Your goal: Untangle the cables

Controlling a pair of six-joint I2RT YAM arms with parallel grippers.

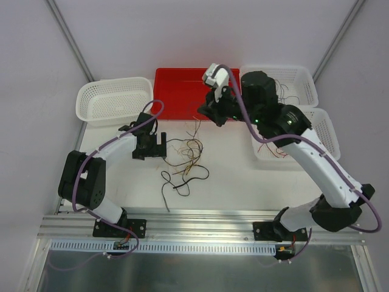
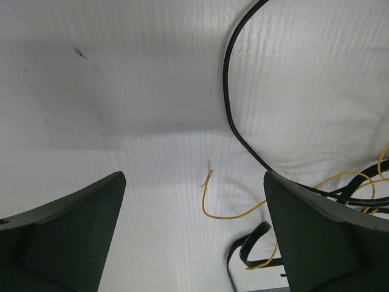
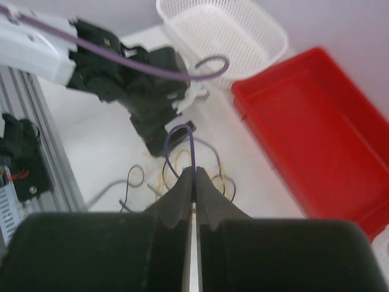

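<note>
The cables lie in a loose tangle (image 1: 188,153) of black, red and yellow-tan wires on the white table between the arms. My left gripper (image 1: 152,146) is low at the tangle's left edge, open and empty. In the left wrist view the left gripper (image 2: 194,177) has its fingers wide apart, with a yellow wire end (image 2: 220,216) and a black cable (image 2: 230,91) on the table between them. My right gripper (image 1: 217,114) hangs above the tangle's far side near the red tray. In the right wrist view the right gripper (image 3: 194,176) is shut on a dark purple wire (image 3: 182,130) that loops up from the fingertips.
A red tray (image 1: 182,91) stands at the back middle and a white basket (image 1: 115,100) at the back left. Two white baskets (image 1: 295,82) (image 1: 325,131) at the right hold a few wires. A black cable (image 1: 165,185) trails toward the front rail.
</note>
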